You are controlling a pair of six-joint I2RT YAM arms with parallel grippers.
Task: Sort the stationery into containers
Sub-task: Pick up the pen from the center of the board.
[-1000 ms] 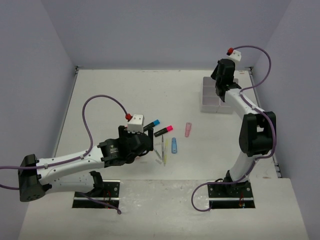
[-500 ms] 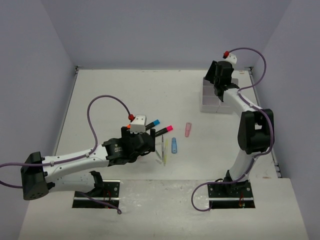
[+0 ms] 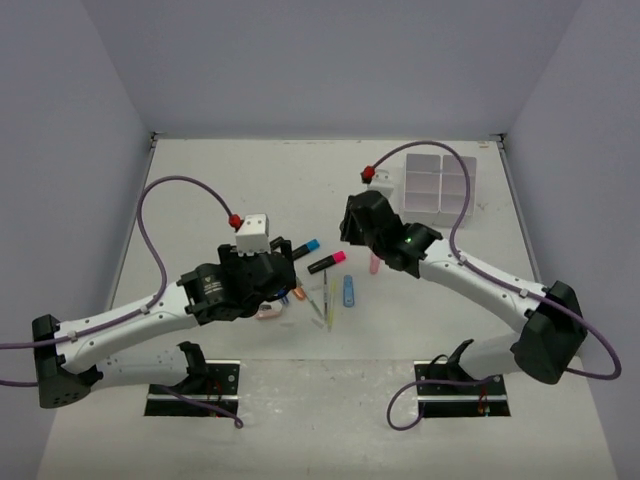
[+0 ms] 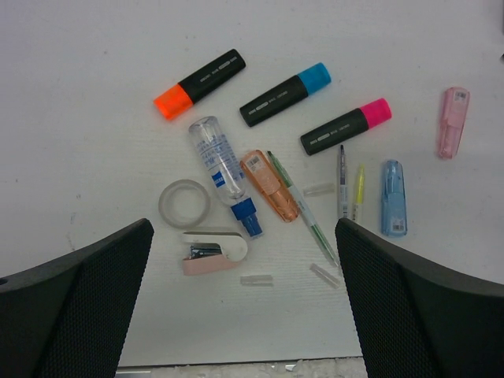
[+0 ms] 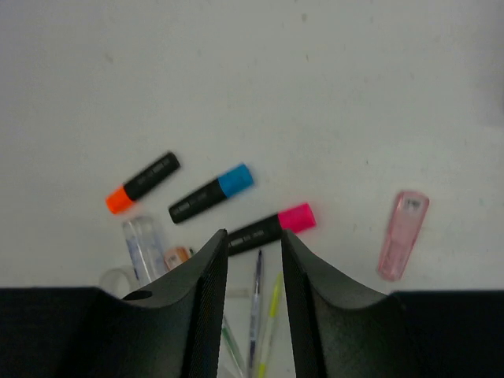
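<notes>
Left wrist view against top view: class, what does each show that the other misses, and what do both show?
Only the left wrist view: the orange highlighter's cap, which the left arm covers from above. Only the top view: the organiser and the right arm. Both: the blue highlighter, pink highlighter, pens, blue piece and pink piece.

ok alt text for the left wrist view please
Stationery lies scattered on a white table: three black highlighters capped orange, blue and pink, a clear bottle, a tape roll, thin pens, a pink piece and a blue piece. The open left end effector frames the bottom corners.
</notes>
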